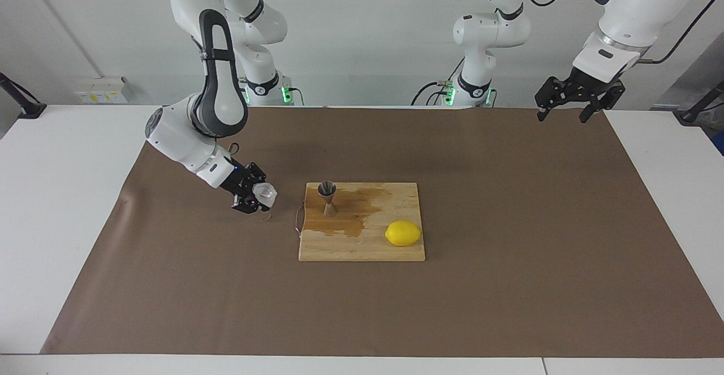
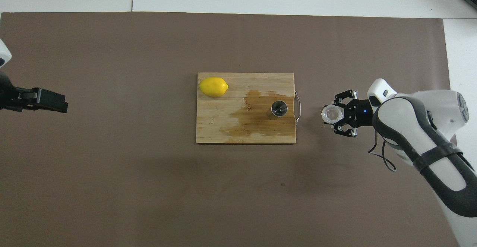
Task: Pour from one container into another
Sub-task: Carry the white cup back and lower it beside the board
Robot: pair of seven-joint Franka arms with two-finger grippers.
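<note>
Right gripper (image 1: 261, 197) clamped on cup (image 1: 264, 193), low over mat beside board (image 1: 362, 250); jigger (image 1: 327, 198) stands apart. Pour looks done; next: set cup down, release. Left gripper (image 1: 567, 109) waits, fingers apart.

In the overhead view the left gripper (image 2: 56, 103) is partly cut off by the picture's edge, its arm out of frame. The jigger (image 1: 327, 198) on the cutting board (image 1: 362, 245) is too small to show any contents. Whether the clear cup (image 1: 264, 193), beside the board, touches the mat cannot be told.

Robotics lab, two white arms (image 1: 215, 81) bolted behind a brown-matted table (image 1: 509, 222), bare walls
</note>
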